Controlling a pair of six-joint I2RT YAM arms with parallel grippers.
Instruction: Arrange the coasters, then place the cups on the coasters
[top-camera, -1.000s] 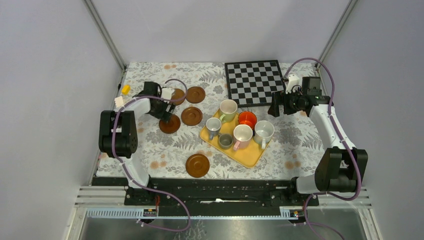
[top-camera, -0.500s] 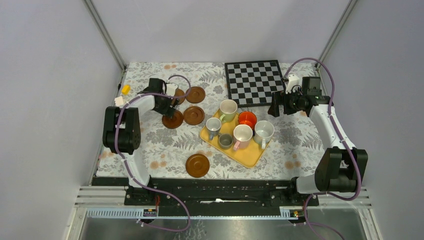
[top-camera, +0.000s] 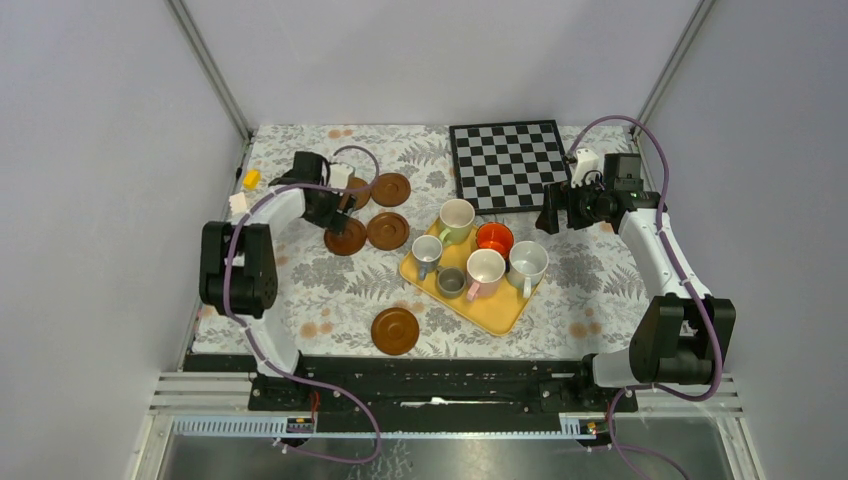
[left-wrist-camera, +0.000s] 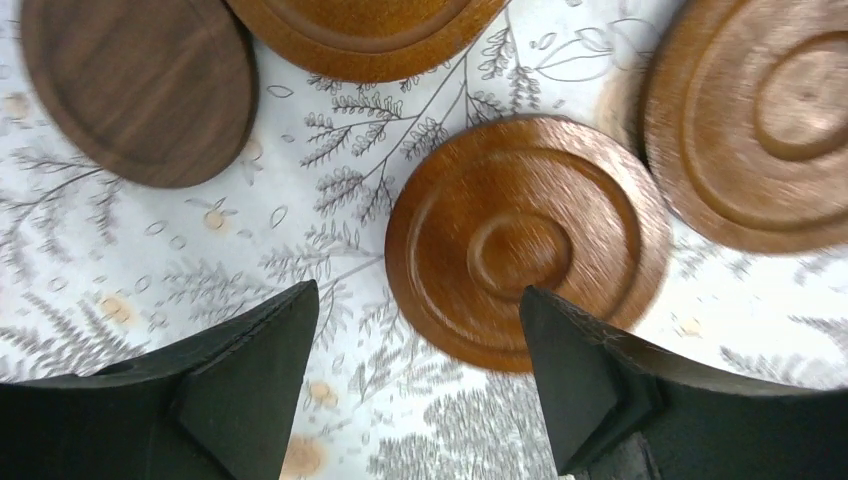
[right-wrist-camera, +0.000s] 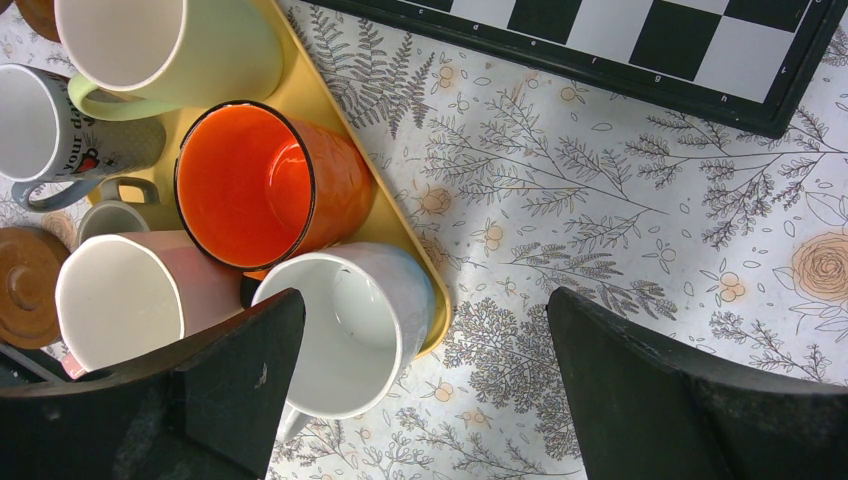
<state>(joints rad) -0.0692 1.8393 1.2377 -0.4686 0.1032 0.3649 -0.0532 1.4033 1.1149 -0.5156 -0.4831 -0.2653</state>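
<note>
The yellow rectangular plastic tray (top-camera: 497, 310) carries six small handled ceramic mugs (top-camera: 485, 270) (packed close together). Just beside it, over the floral tablecloth (top-camera: 330, 300), the right gripper (right-wrist-camera: 425, 300) hangs spread wide, empty. The left gripper (left-wrist-camera: 415, 300), jaws parted, hovers empty-handed above a round dark-brown wooden coaster (left-wrist-camera: 527, 240).

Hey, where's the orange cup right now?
The orange cup stands on the yellow tray, right of centre in the top view, between the pale green cup and the white cup.
</note>
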